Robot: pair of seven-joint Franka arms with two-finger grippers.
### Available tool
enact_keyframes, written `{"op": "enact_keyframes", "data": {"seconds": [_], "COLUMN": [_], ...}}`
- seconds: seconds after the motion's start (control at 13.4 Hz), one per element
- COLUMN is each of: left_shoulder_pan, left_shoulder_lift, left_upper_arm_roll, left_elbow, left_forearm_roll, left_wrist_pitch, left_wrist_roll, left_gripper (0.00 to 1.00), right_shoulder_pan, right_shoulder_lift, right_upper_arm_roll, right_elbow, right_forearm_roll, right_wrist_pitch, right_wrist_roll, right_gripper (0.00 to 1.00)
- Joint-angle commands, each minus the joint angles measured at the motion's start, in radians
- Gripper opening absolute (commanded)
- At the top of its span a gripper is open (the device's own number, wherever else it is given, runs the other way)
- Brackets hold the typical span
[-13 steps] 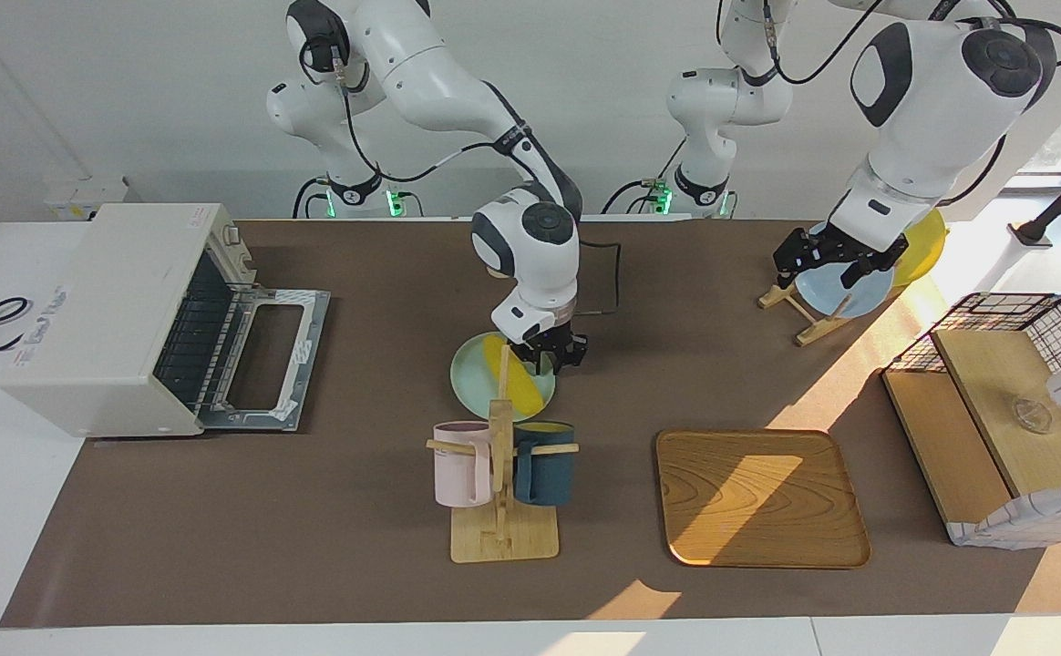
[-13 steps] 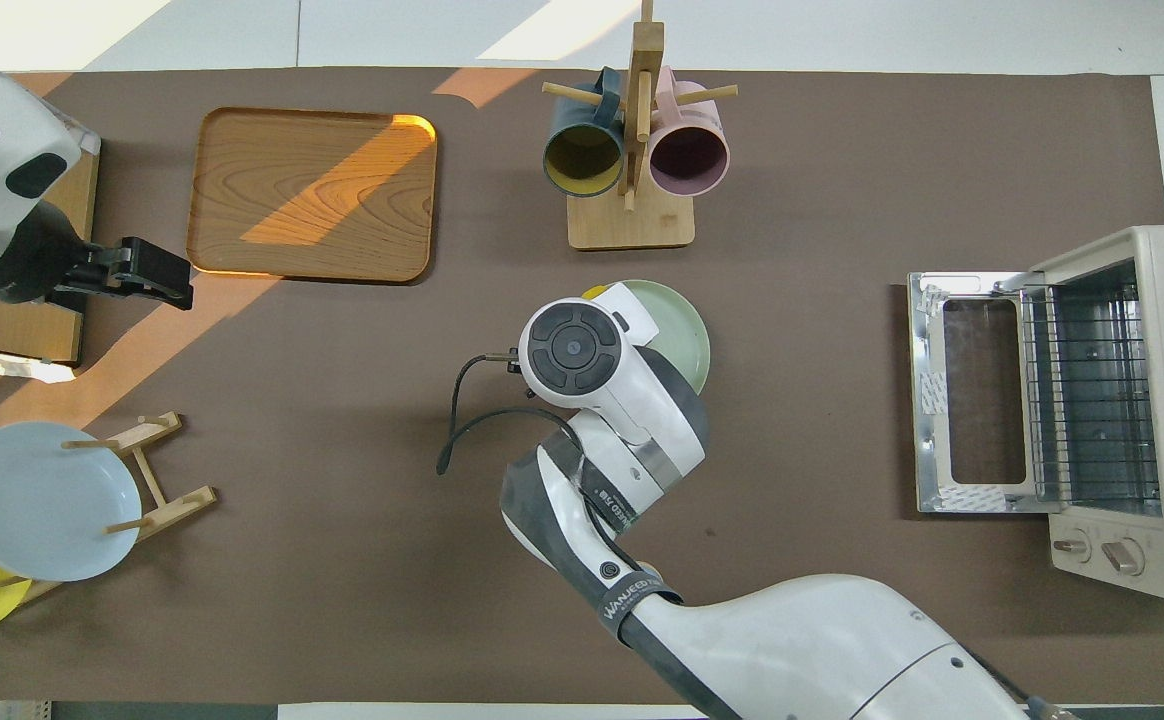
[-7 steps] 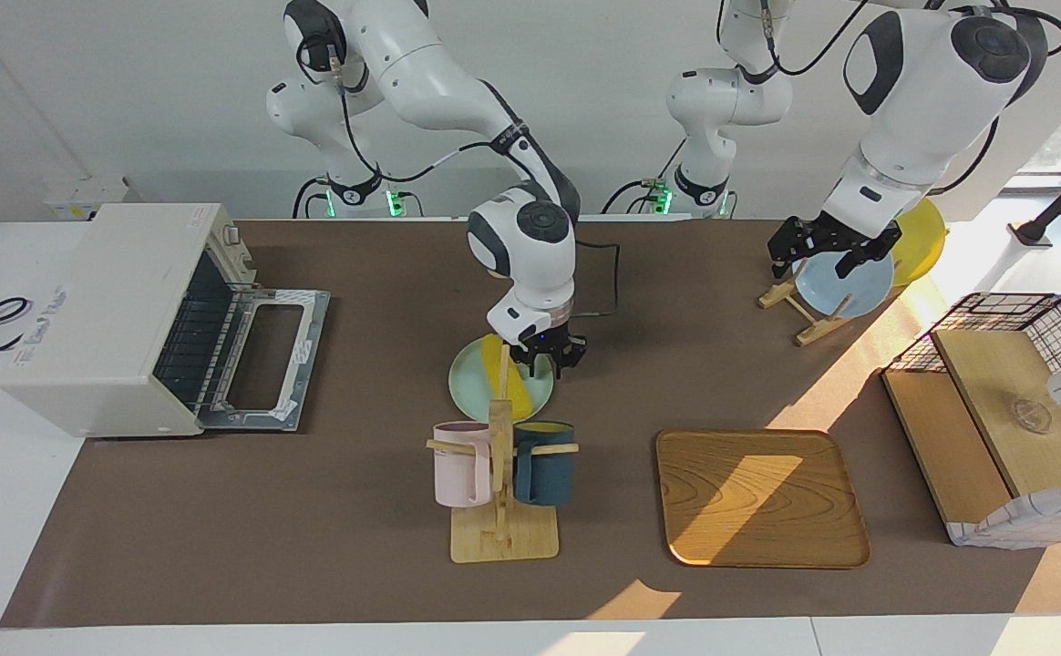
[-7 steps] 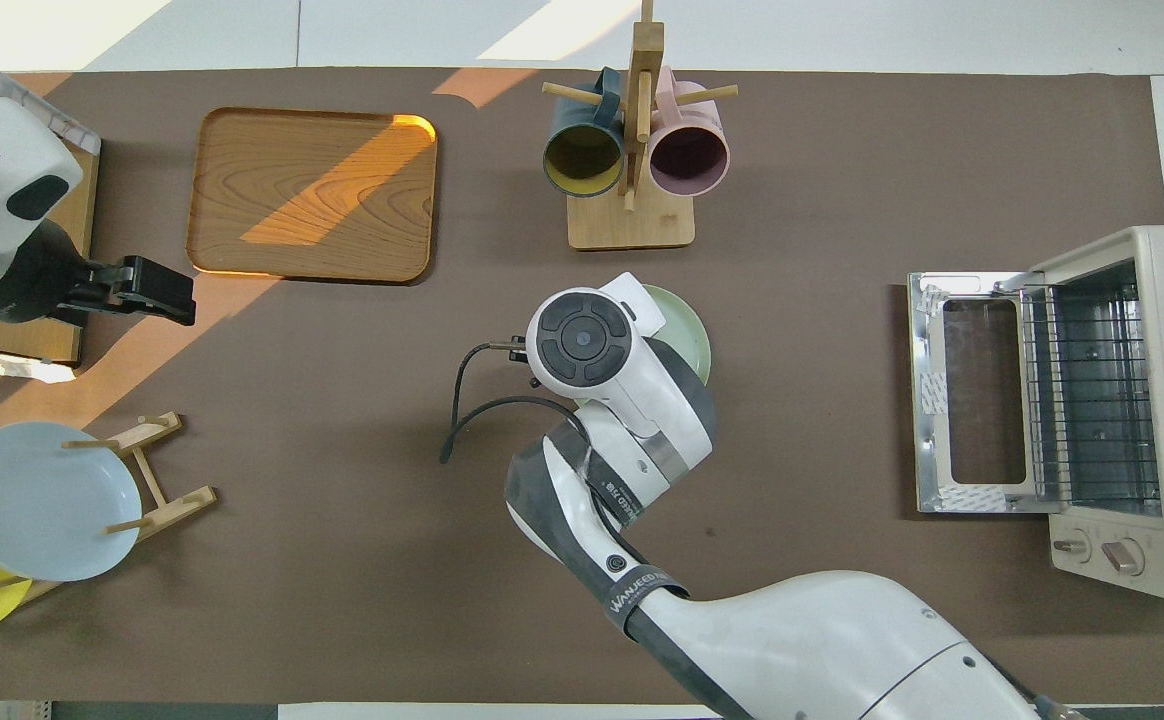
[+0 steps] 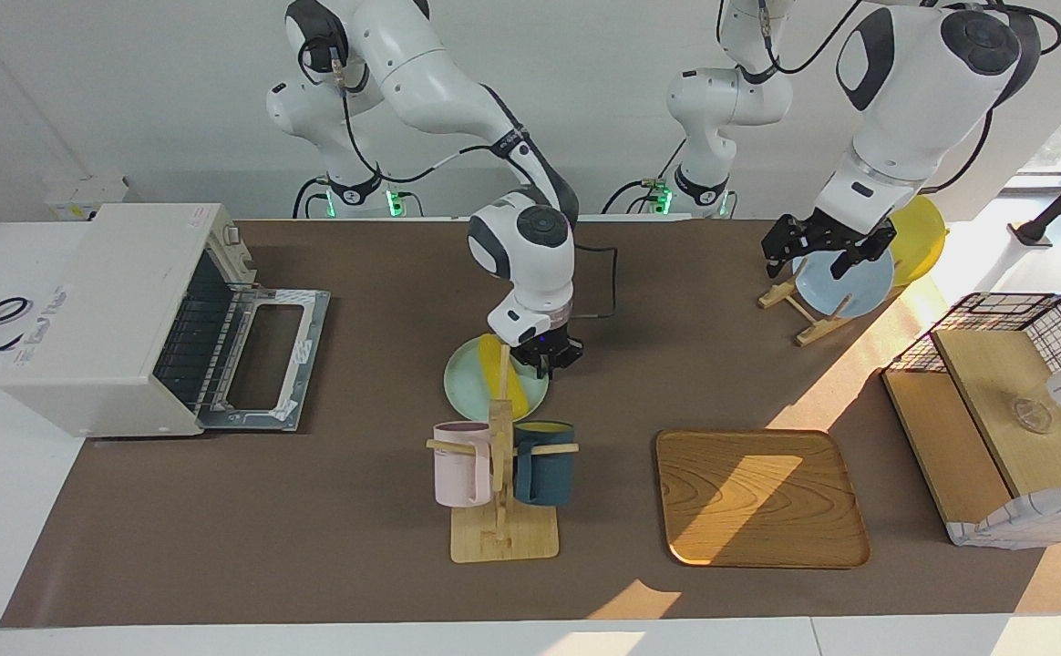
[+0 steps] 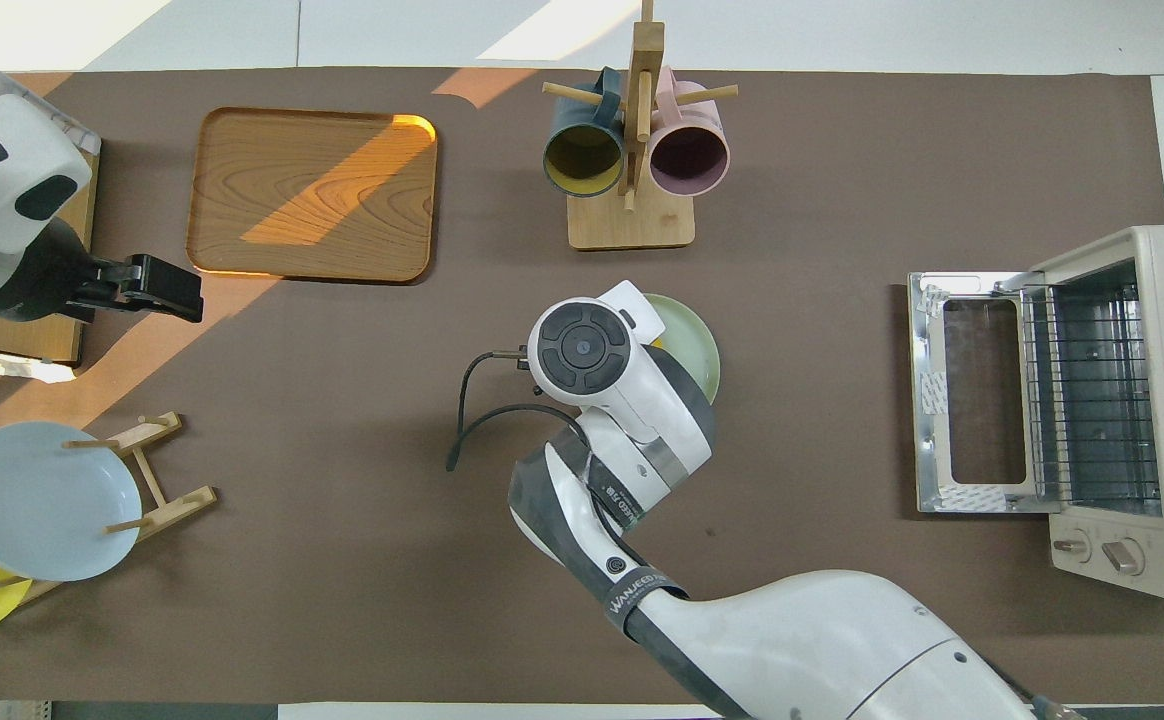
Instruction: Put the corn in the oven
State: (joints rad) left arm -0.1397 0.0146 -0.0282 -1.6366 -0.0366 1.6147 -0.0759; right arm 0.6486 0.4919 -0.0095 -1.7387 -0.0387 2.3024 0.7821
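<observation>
Bright, even daylight. Slanting sun from the left arm's end streaks the surface (image 5: 585, 583) and wooden tray (image 5: 761, 497). Both views are sharp, with soft shadows.

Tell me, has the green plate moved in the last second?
Yes. The green plate under the corn slid toward the oven, away from the wooden tray.

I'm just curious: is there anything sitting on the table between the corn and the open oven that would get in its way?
Nothing visible does. The corn lies on the green plate, right gripper shut at it. Bare mat runs to the oven, its door down.
</observation>
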Motion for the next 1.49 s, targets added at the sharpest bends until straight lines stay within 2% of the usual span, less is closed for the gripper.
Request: {"op": "enact_keyframes", "data": {"seconds": [0.0,0.07,0.22,0.6,0.82,0.97,1.42], "left_shoulder_pan": [-0.009,-0.011,-0.008,0.002,0.003,0.003,0.003], "left_shoulder_lift": [-0.041,-0.051,-0.064,-0.062,-0.062,-0.064,-0.064], "left_upper_arm_roll": [0.008,0.008,0.008,0.007,0.008,0.008,0.008], "left_elbow": [-0.052,-0.067,-0.083,-0.075,-0.072,-0.072,-0.072], "left_forearm_roll": [0.023,0.023,0.023,0.023,0.023,0.023,0.023], "left_wrist_pitch": [0.019,0.02,0.021,0.027,0.014,0.02,0.021], "left_wrist_roll": [0.012,0.012,0.013,0.012,0.004,0.004,0.004], "left_gripper": [1.0,1.0,1.0,1.0,1.0,1.0,1.0], "right_shoulder_pan": [-0.017,-0.024,-0.041,-0.205,-0.317,-0.397,-0.522], "right_shoulder_lift": [-0.004,-0.006,-0.039,-0.254,-0.312,-0.361,-0.371], "right_upper_arm_roll": [0.0,0.0,-0.001,-0.001,0.0,-0.001,-0.003], "right_elbow": [0.104,0.157,0.188,0.128,0.039,-0.129,-0.157], "right_forearm_roll": [-0.088,-0.124,-0.139,-0.139,-0.129,-0.119,-0.133], "right_wrist_pitch": [-0.206,-0.297,-0.407,-0.679,-0.672,-0.464,-0.483], "right_wrist_roll": [-0.075,-0.078,-0.083,-0.173,-0.228,-0.314,-0.496], "right_gripper": [0.0,0.0,0.0,0.0,0.0,0.0,0.0]}}
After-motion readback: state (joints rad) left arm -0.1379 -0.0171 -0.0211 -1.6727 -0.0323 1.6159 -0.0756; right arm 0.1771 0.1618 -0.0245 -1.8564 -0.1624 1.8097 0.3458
